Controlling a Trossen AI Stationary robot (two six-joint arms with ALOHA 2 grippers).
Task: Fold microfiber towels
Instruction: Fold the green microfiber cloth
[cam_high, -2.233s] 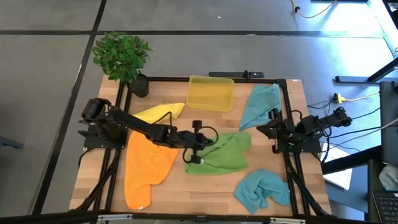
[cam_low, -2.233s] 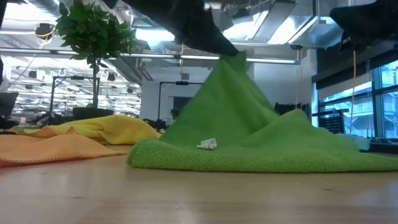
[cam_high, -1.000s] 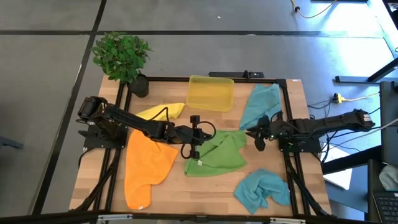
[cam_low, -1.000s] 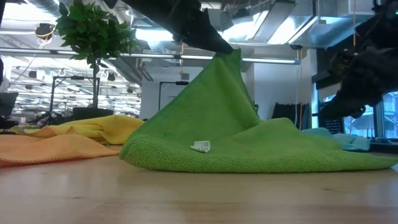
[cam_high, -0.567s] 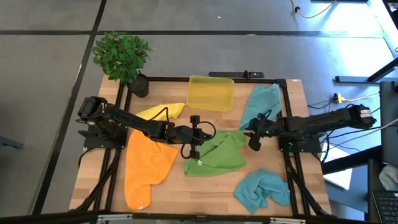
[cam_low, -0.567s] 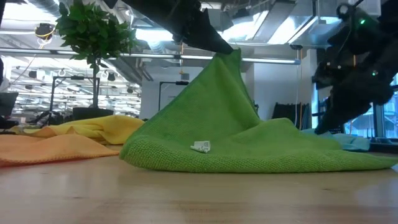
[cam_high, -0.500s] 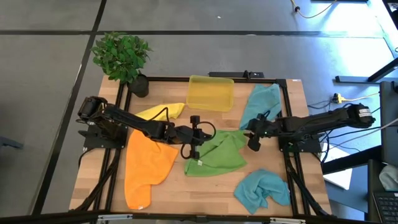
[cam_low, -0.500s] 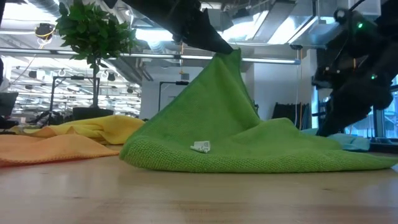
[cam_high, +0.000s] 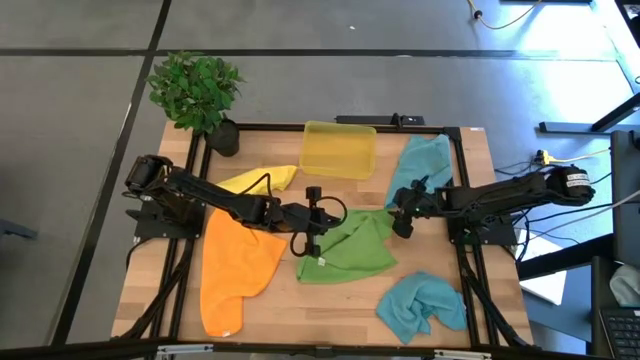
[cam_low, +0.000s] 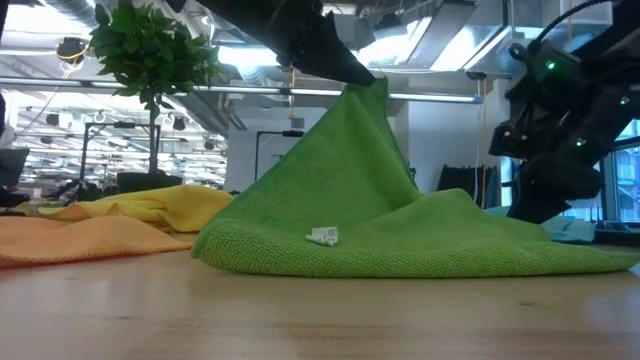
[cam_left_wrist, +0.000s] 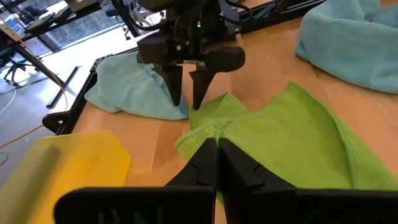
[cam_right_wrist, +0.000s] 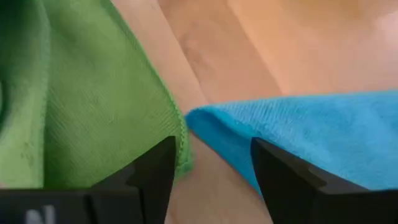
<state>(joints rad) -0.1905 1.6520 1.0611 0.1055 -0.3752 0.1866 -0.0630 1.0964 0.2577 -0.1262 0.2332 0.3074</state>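
Note:
The green towel (cam_high: 358, 250) lies mid-table, its left part pulled up into a peak (cam_low: 366, 92), its lower edges on the wood. My left gripper (cam_high: 318, 236) is shut on that peak. My right gripper (cam_high: 400, 222) hangs open, fingers pointing down, over the green towel's far right corner (cam_right_wrist: 177, 146), beside the edge of a teal towel (cam_right_wrist: 298, 124). That teal towel (cam_high: 420, 165) lies flat at the far right. Also lying flat are a yellow towel (cam_high: 255, 182), an orange towel (cam_high: 235, 265) and a second, crumpled teal towel (cam_high: 420, 305). My left gripper pinches a bunched fold of the green towel (cam_left_wrist: 210, 132) between its two fingers, near the towel's left side. The fingers slant down from the table's left. The cloth hangs from them like a tent, fairly taut, with its lower edge (cam_low: 400, 262) resting on the table.
A translucent yellow bin (cam_high: 338, 150) stands at the far edge in the middle. A potted plant (cam_high: 195, 90) sits at the far left corner. Bare wood shows along the near edge between the orange towel and the near teal towel.
My right gripper has reached toward the table's left and come down beside the green towel's far right corner. The green towel and my left gripper have kept still.

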